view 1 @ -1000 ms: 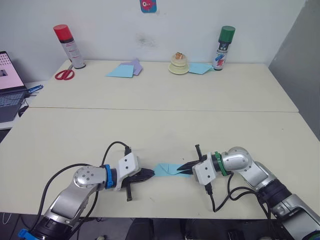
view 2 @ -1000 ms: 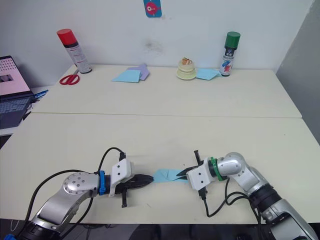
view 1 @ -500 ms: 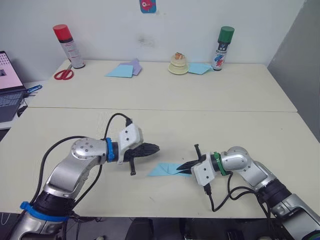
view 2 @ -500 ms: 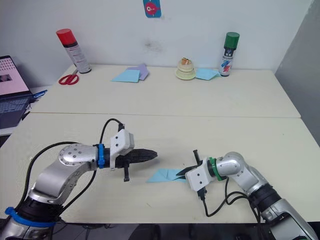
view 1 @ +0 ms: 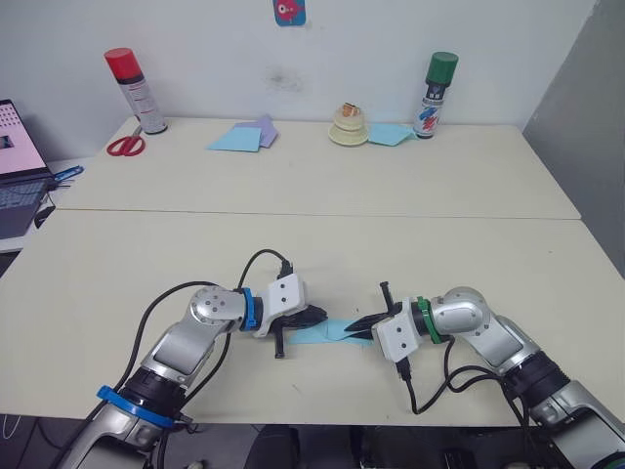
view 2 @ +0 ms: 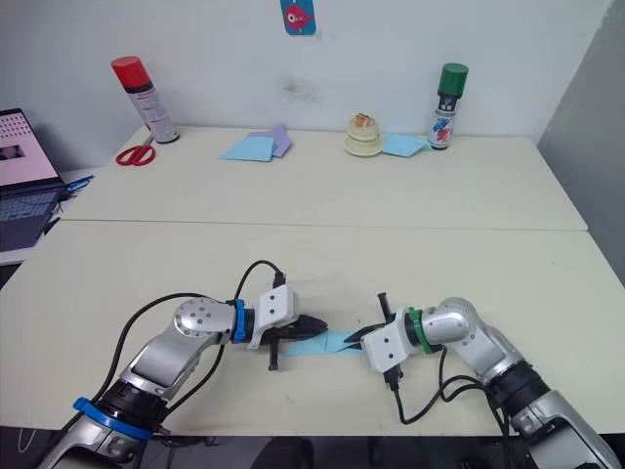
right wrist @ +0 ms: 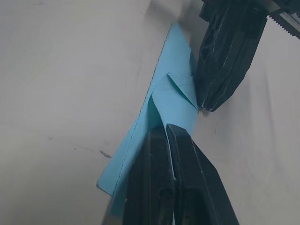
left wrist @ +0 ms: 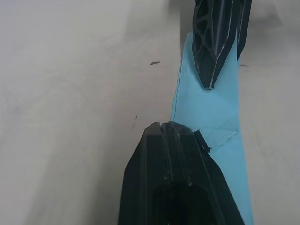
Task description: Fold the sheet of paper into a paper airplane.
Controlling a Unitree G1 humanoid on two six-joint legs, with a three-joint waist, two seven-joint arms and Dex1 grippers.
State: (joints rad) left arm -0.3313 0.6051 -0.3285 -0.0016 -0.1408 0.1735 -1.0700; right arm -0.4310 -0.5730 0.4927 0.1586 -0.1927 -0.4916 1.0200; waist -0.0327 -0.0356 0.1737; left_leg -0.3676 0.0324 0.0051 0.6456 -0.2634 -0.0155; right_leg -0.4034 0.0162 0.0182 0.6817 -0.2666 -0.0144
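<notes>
Now folded paper airplane (view 1: 334,332) lying lengthwise between left gripper (view 1: 318,317) and right gripper (view 1: 362,327); left fingers together, tip at the paper's long edge near its middle; right fingers clamped on one end.

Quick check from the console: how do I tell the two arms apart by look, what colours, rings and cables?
Both arms are silver metal with white wrist blocks, black looping cables and black ribbed tapered fingers. The left gripper sits beyond a blue ring; the right gripper sits beyond a green ring.

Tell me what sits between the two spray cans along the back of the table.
In the left eye view: lilac sheet, light-blue sheets, a small cream stack.
</notes>
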